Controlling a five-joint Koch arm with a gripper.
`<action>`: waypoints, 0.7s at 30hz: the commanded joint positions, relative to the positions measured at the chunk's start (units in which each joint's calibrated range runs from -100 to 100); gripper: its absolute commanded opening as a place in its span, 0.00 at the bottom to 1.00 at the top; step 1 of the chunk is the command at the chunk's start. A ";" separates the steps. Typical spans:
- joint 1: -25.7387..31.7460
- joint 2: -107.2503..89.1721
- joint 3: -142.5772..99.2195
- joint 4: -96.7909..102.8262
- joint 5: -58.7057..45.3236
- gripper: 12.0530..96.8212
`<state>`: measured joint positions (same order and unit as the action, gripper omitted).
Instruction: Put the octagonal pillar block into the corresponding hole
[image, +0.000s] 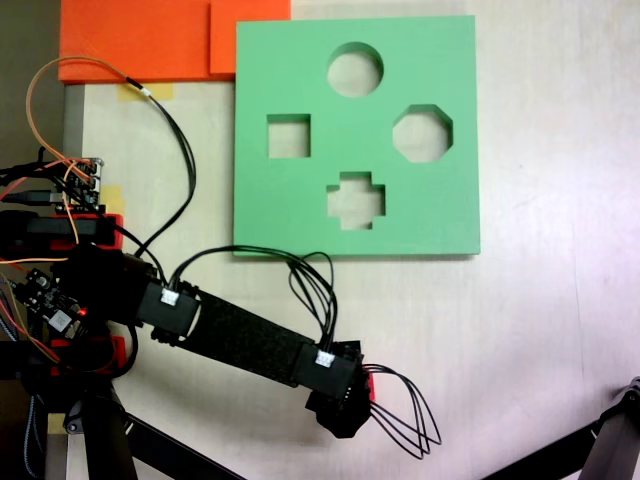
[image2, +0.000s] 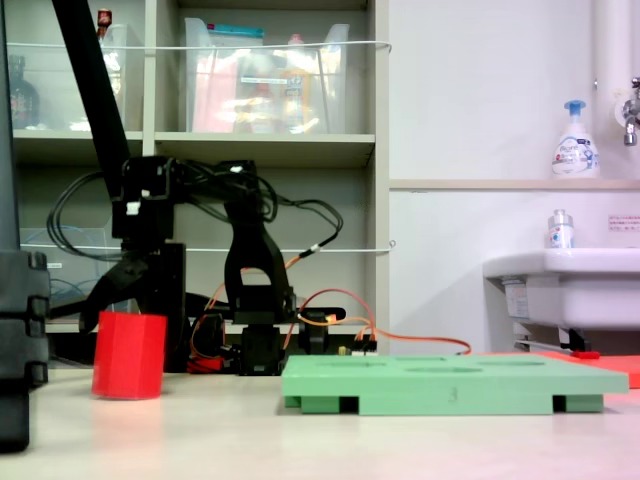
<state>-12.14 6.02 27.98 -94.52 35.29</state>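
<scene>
Red octagonal pillar block on table, tool just above, green board apart

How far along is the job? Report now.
Done: nothing placed; the octagonal hole in the green board is empty. In hand: the gripper sits over the red block, which stands on the table; grip unclear. Left: grasp, carry, insert.

upright red octagonal pillar block on table, well apart from green board's empty octagonal hole
</scene>
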 joint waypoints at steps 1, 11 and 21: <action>-0.15 -0.01 0.74 -3.65 -0.39 0.41; -0.63 0.96 -1.36 -5.48 2.64 0.22; -0.73 -8.11 -2.45 -5.48 5.67 0.20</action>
<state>-12.67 1.37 25.43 -95.20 40.42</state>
